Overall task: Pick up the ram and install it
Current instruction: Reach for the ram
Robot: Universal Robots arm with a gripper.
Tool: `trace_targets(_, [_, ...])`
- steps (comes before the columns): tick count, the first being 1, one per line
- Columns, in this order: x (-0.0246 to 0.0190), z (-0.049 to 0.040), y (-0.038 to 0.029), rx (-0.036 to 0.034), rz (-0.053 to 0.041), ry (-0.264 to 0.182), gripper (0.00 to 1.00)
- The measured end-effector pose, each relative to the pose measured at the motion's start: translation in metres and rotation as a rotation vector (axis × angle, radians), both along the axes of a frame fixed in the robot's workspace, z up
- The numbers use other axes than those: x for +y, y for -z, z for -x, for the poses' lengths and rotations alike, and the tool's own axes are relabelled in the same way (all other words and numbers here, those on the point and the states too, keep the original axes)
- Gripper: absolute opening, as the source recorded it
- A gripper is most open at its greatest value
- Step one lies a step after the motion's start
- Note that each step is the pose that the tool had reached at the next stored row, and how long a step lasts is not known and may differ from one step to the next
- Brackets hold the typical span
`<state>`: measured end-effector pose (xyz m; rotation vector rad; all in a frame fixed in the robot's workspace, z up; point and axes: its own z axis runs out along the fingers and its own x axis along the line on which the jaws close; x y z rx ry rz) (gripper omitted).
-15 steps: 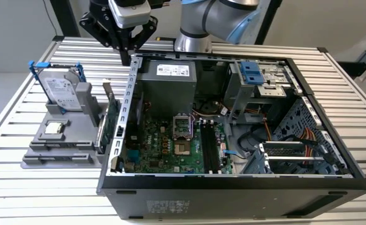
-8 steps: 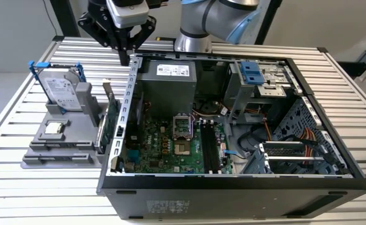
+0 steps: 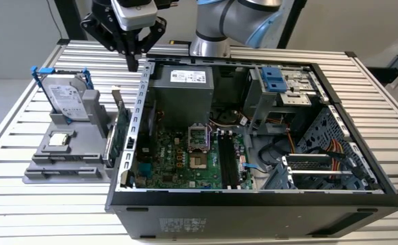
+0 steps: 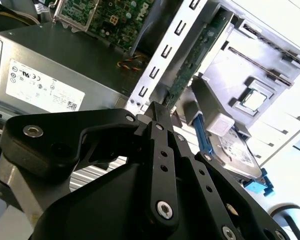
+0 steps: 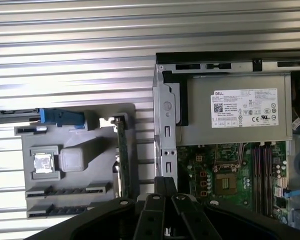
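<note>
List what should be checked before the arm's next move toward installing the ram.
1. Hand free to grasp: ok, it is shut with nothing between its fingers.
2. Ram's position known: cannot tell.
3. Access to the black slots: ok, the case lies open above them.
4. Hand clear of the case wall: cannot tell, its tip sits close beside that wall.
5. Green card out of the way: ok, it stands upright in the gray holder beside the case.
</note>
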<state>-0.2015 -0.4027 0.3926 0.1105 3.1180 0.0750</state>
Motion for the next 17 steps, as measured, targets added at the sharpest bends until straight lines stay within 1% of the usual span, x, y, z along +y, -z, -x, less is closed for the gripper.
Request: trace_targets(17, [-0.0011, 0.017, 0.0, 0.0, 0.0, 0.0, 0.0])
